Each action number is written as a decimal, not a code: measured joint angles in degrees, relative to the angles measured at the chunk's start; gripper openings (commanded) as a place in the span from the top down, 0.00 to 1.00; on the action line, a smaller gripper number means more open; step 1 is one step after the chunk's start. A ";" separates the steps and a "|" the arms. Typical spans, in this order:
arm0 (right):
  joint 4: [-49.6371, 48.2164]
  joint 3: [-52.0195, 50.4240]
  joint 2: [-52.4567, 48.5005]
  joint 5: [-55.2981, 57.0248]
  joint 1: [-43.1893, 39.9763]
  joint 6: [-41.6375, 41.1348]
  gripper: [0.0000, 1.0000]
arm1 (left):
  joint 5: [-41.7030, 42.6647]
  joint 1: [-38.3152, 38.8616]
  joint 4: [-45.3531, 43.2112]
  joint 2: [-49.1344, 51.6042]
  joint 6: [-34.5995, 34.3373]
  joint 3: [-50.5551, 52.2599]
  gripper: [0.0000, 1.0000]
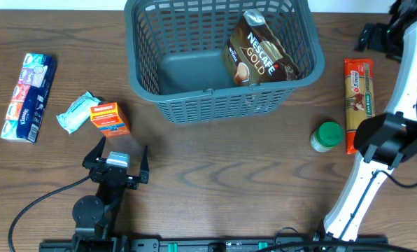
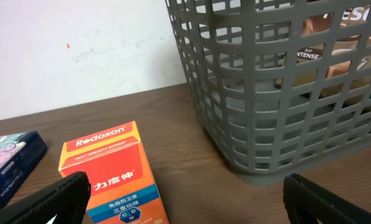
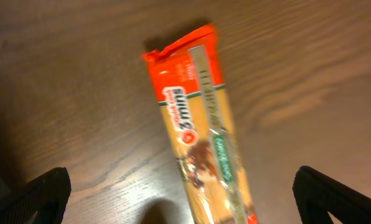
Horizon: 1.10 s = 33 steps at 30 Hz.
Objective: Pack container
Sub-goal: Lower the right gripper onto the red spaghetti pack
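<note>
The dark grey slotted basket (image 1: 194, 105) stands at the back centre, with a brown Nescafe Gold bag (image 1: 259, 52) inside it. In the left wrist view the basket (image 2: 279, 93) fills the right side. My left gripper (image 1: 121, 152) is open and empty on the table, just in front of an orange Redoxon box (image 1: 110, 117); the box lies by the left finger in the left wrist view (image 2: 114, 171). My right gripper (image 1: 373, 36) is open and empty at the far right, above a long orange pasta pack (image 1: 358, 98), which shows between the fingers in the right wrist view (image 3: 201, 124).
A jar with a green lid (image 1: 327, 136) stands left of the pasta pack. A white wipes packet (image 1: 74, 112) lies beside the Redoxon box. A colourful tissue pack (image 1: 29, 96) lies at the far left and shows at the left edge of the left wrist view (image 2: 11, 155).
</note>
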State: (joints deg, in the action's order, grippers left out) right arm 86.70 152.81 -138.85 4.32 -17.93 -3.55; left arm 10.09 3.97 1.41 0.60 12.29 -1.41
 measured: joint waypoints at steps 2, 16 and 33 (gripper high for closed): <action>-0.28 0.00 -2.34 -2.27 -0.72 1.62 0.01 | 0.00 0.00 0.00 0.00 0.00 0.00 0.01; 1.27 -0.02 -12.61 -7.28 -3.39 8.46 0.01 | 0.00 0.00 -0.02 0.00 0.00 0.00 0.01; 0.52 -3.32 -14.53 -12.22 -8.26 12.28 0.01 | 0.00 0.00 0.00 0.00 0.00 0.00 0.01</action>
State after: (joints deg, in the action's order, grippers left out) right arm 87.22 149.49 -153.38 -7.90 -26.20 8.73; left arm 10.09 3.97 1.41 0.60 12.29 -1.41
